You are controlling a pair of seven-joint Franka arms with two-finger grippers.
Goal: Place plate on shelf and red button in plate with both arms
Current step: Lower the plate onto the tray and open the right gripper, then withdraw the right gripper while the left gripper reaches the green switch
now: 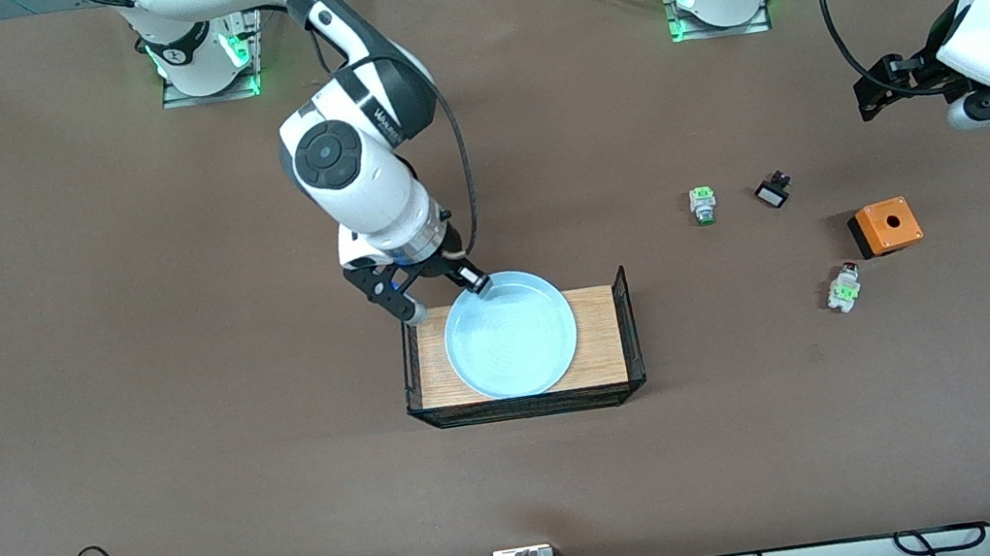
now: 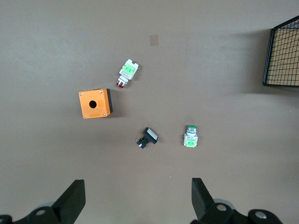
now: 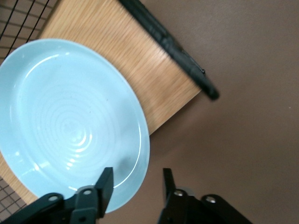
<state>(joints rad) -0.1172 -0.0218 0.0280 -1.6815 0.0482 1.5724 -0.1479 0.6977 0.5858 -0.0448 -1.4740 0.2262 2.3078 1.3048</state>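
Note:
The pale light-blue plate (image 1: 511, 334) lies flat on the wooden floor of a black wire basket (image 1: 628, 327). My right gripper (image 1: 447, 299) is open at the plate's rim on the side toward the robot bases. In the right wrist view one finger is over the plate (image 3: 60, 121) and the other is outside its rim; the gripper (image 3: 135, 179) holds nothing. The red button (image 1: 844, 287), white with a green block and a red cap, lies on the table toward the left arm's end. My left gripper (image 1: 877, 86) is open and empty, high over the table. Its wrist view shows the gripper (image 2: 138, 198) and the red button (image 2: 127, 73).
An orange box with a black hole (image 1: 885, 226) sits beside the red button. A white-and-green switch with a green end (image 1: 703, 206) and a small black part (image 1: 773, 191) lie nearer the bases. The basket has raised wire ends (image 2: 285, 56). Cables run along the front edge.

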